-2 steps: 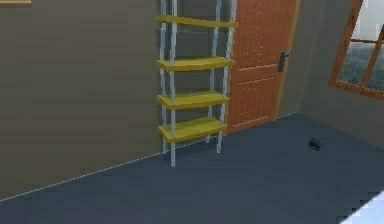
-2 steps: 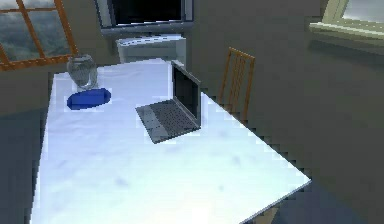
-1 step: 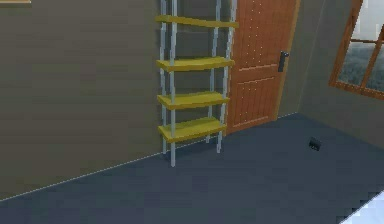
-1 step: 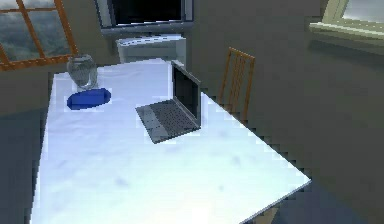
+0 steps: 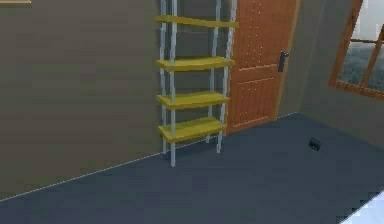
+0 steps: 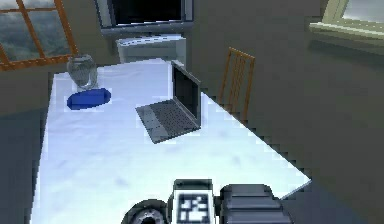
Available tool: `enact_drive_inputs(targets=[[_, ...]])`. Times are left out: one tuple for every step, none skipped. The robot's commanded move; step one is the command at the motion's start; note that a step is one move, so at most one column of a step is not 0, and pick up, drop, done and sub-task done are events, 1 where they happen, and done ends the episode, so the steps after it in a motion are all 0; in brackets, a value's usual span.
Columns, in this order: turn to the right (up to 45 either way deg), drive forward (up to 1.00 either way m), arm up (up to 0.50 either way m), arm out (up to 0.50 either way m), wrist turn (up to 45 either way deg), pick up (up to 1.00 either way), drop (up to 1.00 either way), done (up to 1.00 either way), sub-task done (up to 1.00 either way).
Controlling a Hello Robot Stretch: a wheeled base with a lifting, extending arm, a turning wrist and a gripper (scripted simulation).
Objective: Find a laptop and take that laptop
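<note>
Laptop (image 6: 172,108) sat lid-up mid counter (image 6: 100,165), blue plate (image 6: 89,99) nearby; end effector (image 6: 148,213) at arm side view's btm edge; its state & any load couldn't be told.

Bare worktop (image 6: 90,165) stretches from the near edge to the open laptop (image 6: 172,108); its upright screen walls the keyboard's right; a blue plate (image 6: 88,99) and glass jar (image 6: 82,70) stand beyond, leftward; a chair (image 6: 238,82) stands just beside the worktop's right edge.

Laptop (image 6: 172,110) matt grey, perhaps metal; table (image 6: 90,160) smooth, pale; chair (image 6: 240,55) and door (image 5: 262,60) — wood.
</note>
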Motion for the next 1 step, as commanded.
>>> enact_drive_inputs(targets=[[0.0, 0.00, 0.00, 0.50, 0.0, 0.00, 0.00, 0.00, 0.00]])
